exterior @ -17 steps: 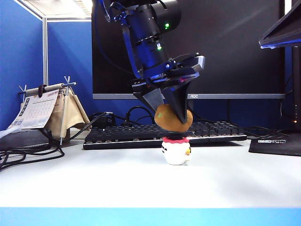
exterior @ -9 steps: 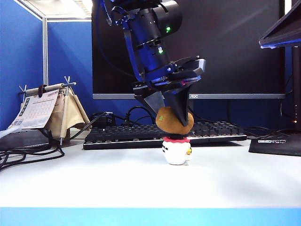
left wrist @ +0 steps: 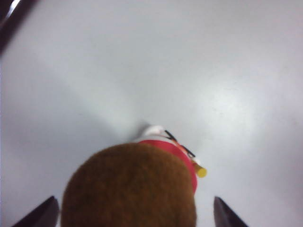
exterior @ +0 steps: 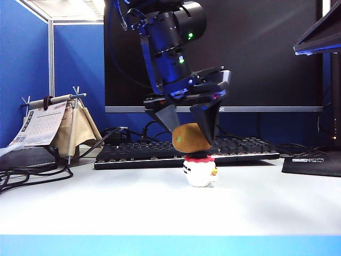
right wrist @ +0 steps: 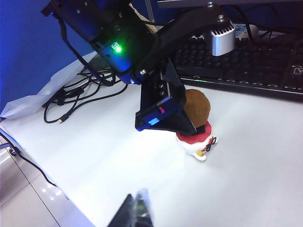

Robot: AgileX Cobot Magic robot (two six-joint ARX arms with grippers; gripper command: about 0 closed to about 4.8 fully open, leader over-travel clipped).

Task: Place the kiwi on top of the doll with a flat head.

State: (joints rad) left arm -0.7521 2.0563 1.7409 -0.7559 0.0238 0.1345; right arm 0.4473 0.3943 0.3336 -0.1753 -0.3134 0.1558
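Brown fuzzy kiwi (exterior: 190, 137) w/ small green sticker, lying long-axis level atop the doll's flat black cap. Doll (exterior: 200, 169): small, round, white, red band under cap, yellow mark at side; upright on white surface (exterior: 160, 208), near front of keyboard.

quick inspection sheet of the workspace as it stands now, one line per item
surface: white table, bare around the doll
job's things: kiwi sits on the flat black cap of the doll with a flat head, overhanging it; the doll stands upright
clutter: nothing seen near the doll
hands: left hand straddles the kiwi, fingers spread with gaps showing on both sides in the left wrist view; right hand is off to the side, only its tip shows, state unclear
cables: black cables coiled at the table's left edge
surroundings: keyboard, monitor, calendar stand, blue partition
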